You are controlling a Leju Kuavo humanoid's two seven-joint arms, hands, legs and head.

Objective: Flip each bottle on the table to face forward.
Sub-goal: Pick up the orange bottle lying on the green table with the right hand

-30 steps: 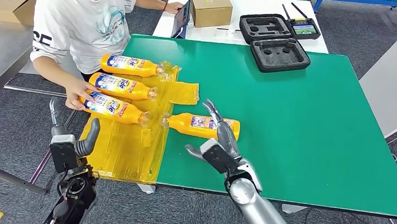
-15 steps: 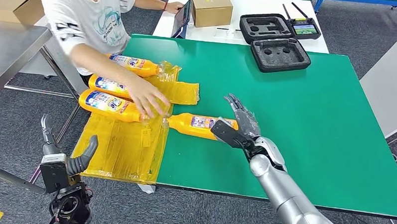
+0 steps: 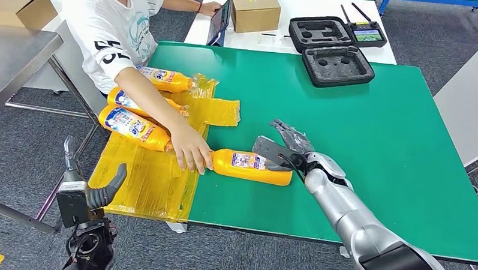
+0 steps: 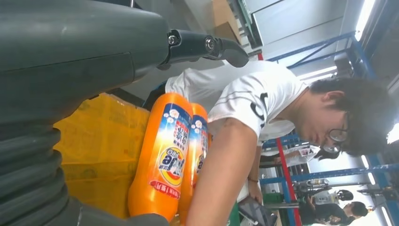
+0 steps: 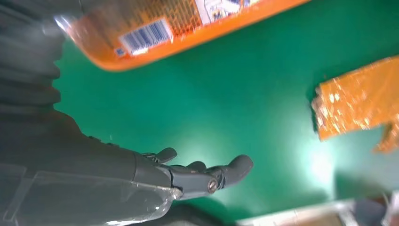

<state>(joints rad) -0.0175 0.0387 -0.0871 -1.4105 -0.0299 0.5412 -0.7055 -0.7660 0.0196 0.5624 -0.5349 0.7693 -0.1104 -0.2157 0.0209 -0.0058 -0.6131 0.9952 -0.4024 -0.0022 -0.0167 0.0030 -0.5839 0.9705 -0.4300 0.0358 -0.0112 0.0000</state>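
An orange bottle (image 3: 250, 166) lies on its side on the green table (image 3: 369, 127), cap toward the left. A person's hand (image 3: 192, 153) grips its neck. My right hand (image 3: 284, 150) sits at the bottle's base end with fingers spread and the thumb lying across the base, holding nothing. In the right wrist view the bottle's barcode side (image 5: 188, 23) lies apart from my extended fingers (image 5: 207, 174). Three more orange bottles (image 3: 132, 125) (image 3: 136, 101) (image 3: 166, 78) lie on yellow film (image 3: 151, 180) at the left. My left hand (image 3: 87, 193) hangs open beside the table's left corner.
The person leans over the table's left edge, forearm (image 3: 154, 102) crossing the bottles. Two black foam cases (image 3: 337, 65) sit at the back, with a cardboard box (image 3: 253, 9) on the white table behind. A grey metal table (image 3: 17, 49) stands at the left.
The person's hand moved from the bottles on the film to the lone bottle's neck. That bottle shifted right and toward me. My right hand turned and settled at its base.
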